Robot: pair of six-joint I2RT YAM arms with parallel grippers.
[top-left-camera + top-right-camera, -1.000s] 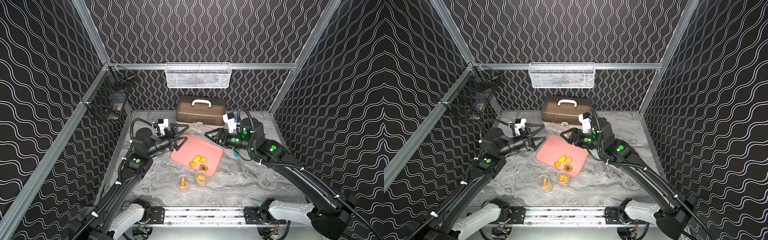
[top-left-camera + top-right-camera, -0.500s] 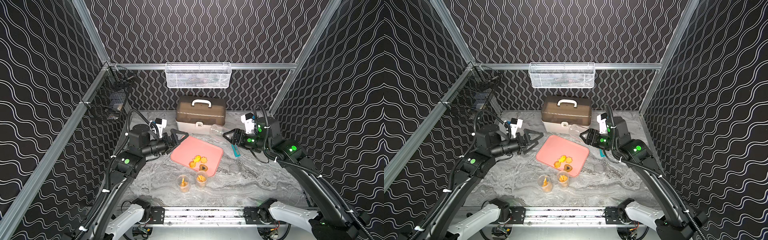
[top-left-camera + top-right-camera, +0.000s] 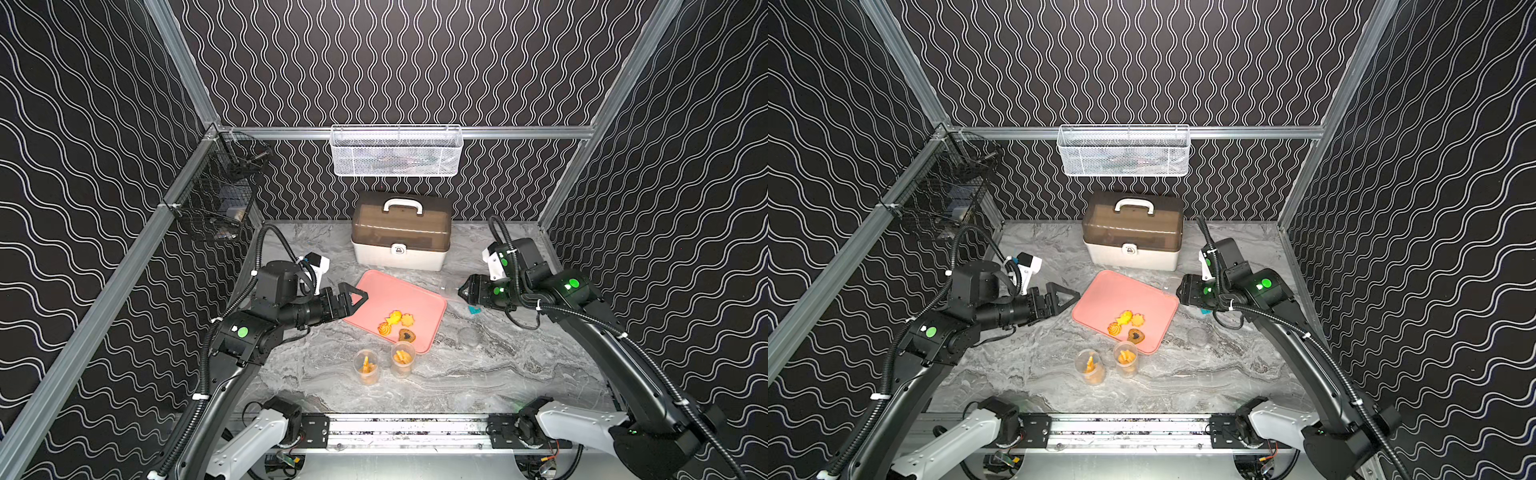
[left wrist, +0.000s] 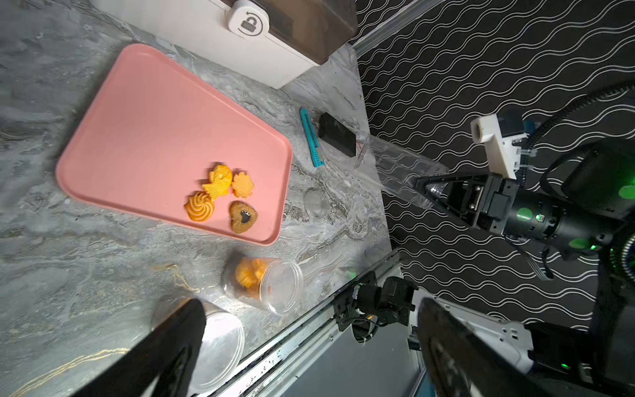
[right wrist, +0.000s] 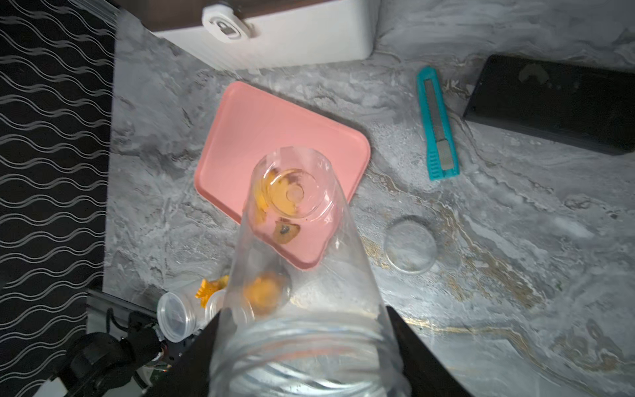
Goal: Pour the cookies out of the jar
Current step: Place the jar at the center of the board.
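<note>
Several orange and brown cookies (image 3: pixel 397 326) (image 3: pixel 1126 326) (image 4: pixel 220 199) lie in the near corner of the pink tray (image 3: pixel 386 291) (image 5: pixel 275 123). My right gripper (image 3: pixel 461 291) (image 3: pixel 1179 291) (image 5: pixel 302 309) hangs just right of the tray, shut on the threaded neck of a clear empty jar (image 5: pixel 299 257) (image 4: pixel 398 168) whose base points toward the tray. My left gripper (image 3: pixel 359 297) (image 3: pixel 1071 297) (image 4: pixel 309 306) stands open and empty at the tray's left corner. Two small clear jars (image 3: pixel 366 365) (image 3: pixel 402 357) holding cookies stand in front of the tray.
A brown-lidded box (image 3: pixel 401 237) stands behind the tray. A round clear lid (image 3: pixel 468 336) (image 5: pixel 410 244) lies right of it. A teal utility knife (image 5: pixel 438 127) and a black box (image 5: pixel 549 103) lie below my right arm. Wire baskets (image 3: pixel 397 151) (image 3: pixel 220 195) hang on the walls.
Both arms have drawn back from over the tray's far edge. The right gripper moved right with the jar in it, and the left gripper moved left and down.
</note>
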